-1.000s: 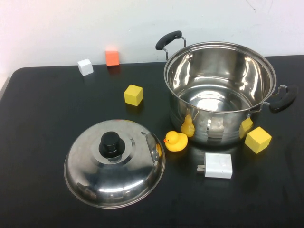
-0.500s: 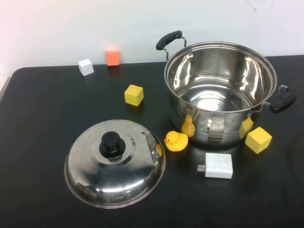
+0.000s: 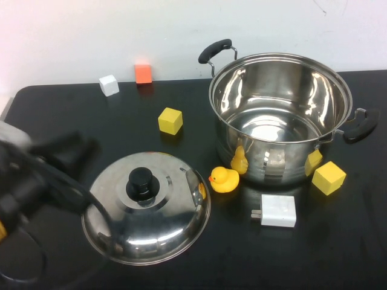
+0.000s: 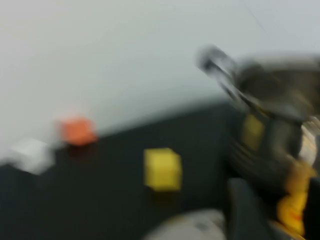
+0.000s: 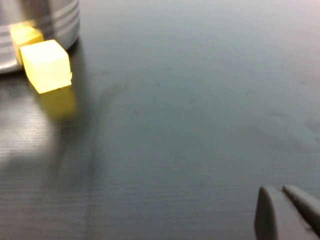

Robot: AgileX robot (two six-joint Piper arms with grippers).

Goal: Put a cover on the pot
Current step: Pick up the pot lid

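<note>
Pot (image 3: 279, 118), shiny steel, is seen uncovered; domed lid (image 3: 147, 208) rests on matte desk (image 3: 54, 115). Left gripper (image 3: 72, 151) is blurred beside lid, jaws unclear; right gripper (image 5: 285, 212) is parked, jaws together.

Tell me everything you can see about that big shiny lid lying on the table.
The lid is a domed, mirror-bright disc that looks like steel, with a round black knob at its centre. It lies rim-down, knob up, on the black table, off the pot and nearer the robot's left. A small yellow duck stands right by its edge; contact is unclear. The left pincer, blurred, is beside the lid, not gripping it. The right pincer is elsewhere, low over bare table.
</note>
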